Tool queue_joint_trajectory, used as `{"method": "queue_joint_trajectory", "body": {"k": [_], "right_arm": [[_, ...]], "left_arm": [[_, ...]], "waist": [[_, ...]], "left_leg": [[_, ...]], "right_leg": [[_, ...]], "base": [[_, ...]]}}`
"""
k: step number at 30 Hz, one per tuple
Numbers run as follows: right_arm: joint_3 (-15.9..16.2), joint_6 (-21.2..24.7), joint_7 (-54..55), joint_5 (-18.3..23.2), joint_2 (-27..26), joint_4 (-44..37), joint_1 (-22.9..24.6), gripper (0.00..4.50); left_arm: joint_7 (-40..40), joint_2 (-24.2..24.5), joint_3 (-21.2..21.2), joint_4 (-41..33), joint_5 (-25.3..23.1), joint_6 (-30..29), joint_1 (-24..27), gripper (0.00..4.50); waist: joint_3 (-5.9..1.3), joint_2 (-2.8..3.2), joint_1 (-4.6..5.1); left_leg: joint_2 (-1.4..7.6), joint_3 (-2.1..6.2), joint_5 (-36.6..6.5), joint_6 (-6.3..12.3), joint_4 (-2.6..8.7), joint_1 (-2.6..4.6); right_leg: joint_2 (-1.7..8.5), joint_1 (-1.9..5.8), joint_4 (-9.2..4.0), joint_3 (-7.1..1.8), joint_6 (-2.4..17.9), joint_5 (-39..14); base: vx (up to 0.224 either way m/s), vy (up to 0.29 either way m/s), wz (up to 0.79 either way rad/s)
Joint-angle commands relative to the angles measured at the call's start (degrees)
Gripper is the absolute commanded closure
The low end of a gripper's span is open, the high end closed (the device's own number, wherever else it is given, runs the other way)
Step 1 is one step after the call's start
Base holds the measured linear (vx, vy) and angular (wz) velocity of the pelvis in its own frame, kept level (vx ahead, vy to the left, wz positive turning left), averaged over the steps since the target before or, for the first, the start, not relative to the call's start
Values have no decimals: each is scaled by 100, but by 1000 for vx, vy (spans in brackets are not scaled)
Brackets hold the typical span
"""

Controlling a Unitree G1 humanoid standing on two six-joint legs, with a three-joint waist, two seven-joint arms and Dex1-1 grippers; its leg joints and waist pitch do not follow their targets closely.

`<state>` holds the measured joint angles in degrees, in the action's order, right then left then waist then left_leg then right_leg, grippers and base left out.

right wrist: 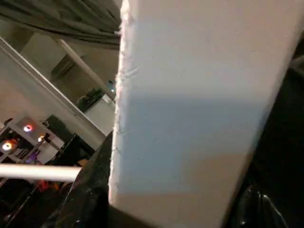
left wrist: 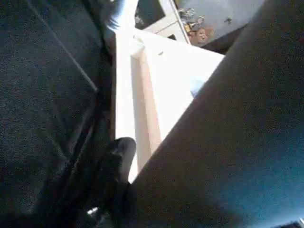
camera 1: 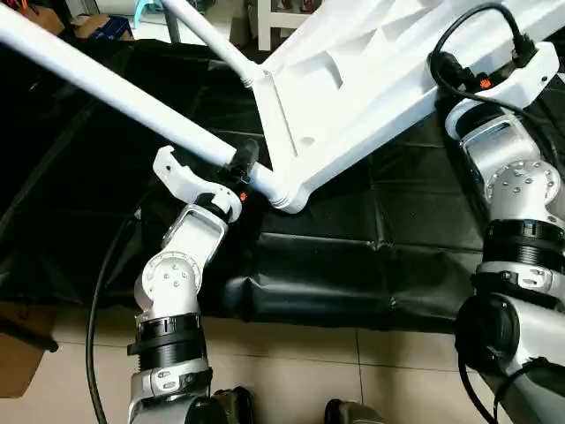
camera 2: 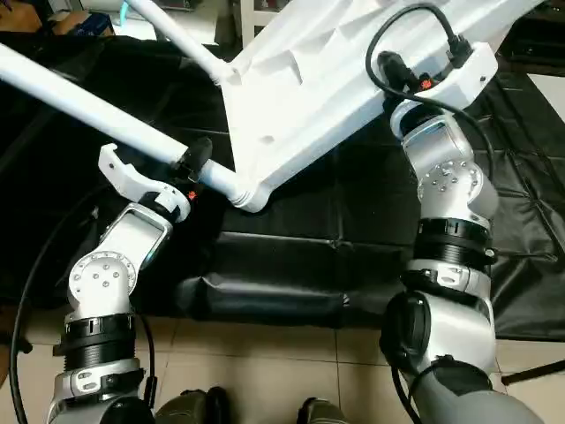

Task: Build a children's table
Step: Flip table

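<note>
The children's table top (camera 1: 380, 79) is tilted up, its ribbed underside facing me. One long white leg (camera 1: 106, 84) runs from the upper left into the near corner socket (camera 1: 287, 193). A second leg (camera 1: 207, 35) sits in the far corner. My left gripper (camera 1: 240, 163) is shut on the long leg just short of the socket, with a black finger (left wrist: 121, 152) beside the top's rim. My right gripper's black fingers are shut on the top's right edge (right wrist: 190, 95), and the top hides what lies beyond it.
A black sheet (camera 1: 353, 265) covers the work table under the top, hanging over its near edge. Pale tiles (camera 1: 309, 371) lie in front of it. A cardboard box (camera 1: 18, 353) stands at the left, and white furniture (camera 1: 282, 18) at the back.
</note>
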<state>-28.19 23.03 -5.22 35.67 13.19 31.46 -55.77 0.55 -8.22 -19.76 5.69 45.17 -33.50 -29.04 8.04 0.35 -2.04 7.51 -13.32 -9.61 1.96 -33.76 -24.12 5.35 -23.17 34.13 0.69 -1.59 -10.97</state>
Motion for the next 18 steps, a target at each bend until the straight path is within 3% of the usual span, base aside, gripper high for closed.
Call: {"method": "queue_joint_trajectory", "body": {"k": [1, 7, 8, 9, 11, 13, 15, 18], "right_arm": [[17, -667, -18, -393, 417, -224, -337, 270], [86, -1199, -111, -617, 600, 126, -633, 272], [91, -1289, -126, -647, 627, 203, -681, 273], [85, -1333, -123, -657, 641, 241, -709, 274], [53, -1647, -63, -715, 734, 502, -900, 275], [56, -1759, -34, -748, 764, 575, -958, 276], [101, -1958, -42, -853, 812, 698, -1049, 278], [172, -2056, -210, -895, 858, 842, -1151, 279]], "left_arm": [[-70, 27, 157, 464, -284, -394, 536, 140], [134, 328, 654, 274, -805, -220, 832, 101], [180, 354, 686, 244, -826, -188, 863, 101], [198, 373, 703, 231, -854, -148, 876, 101], [305, 563, 846, 192, -1115, 121, 966, 101], [367, 656, 926, 179, -1209, 178, 1006, 101], [541, 781, 1056, 100, -1273, 170, 1100, 101], [636, 820, 1077, -32, -1304, 187, 1176, 101]], "waist": [[-505, -176, 22], [-579, -181, 4], [-615, -175, -16], [-603, -167, -34], [-555, -196, -38], [-551, -185, -34], [-561, -179, -18], [-554, -184, 8]], "left_leg": [[494, 246, -415, 376, 350, 271], [492, 216, 216, 870, 237, 263], [479, 230, 539, 1008, 195, 249], [490, 215, 707, 1077, 175, 252], [490, 213, 374, 1069, 181, 202], [496, 212, 93, 973, 199, 223], [498, 226, 93, 875, 201, 215], [487, 219, 169, 904, 191, 197]], "right_leg": [[293, 147, -307, -149, 1272, -412], [258, 146, -186, -138, 1464, 465], [246, 146, -129, -129, 1486, 852], [214, 99, -91, -113, 1568, 1123], [258, 111, -119, -114, 1585, 763], [258, 96, -149, -117, 1517, 381], [240, 86, -122, -105, 1464, 352], [230, 79, -101, -99, 1493, 586]], "base": [[0, 0, 0], [0, 0, 0], [0, 0, 0], [0, 0, 0], [0, 0, 0], [0, 0, 0], [0, 0, 0], [0, 0, 0]]}}
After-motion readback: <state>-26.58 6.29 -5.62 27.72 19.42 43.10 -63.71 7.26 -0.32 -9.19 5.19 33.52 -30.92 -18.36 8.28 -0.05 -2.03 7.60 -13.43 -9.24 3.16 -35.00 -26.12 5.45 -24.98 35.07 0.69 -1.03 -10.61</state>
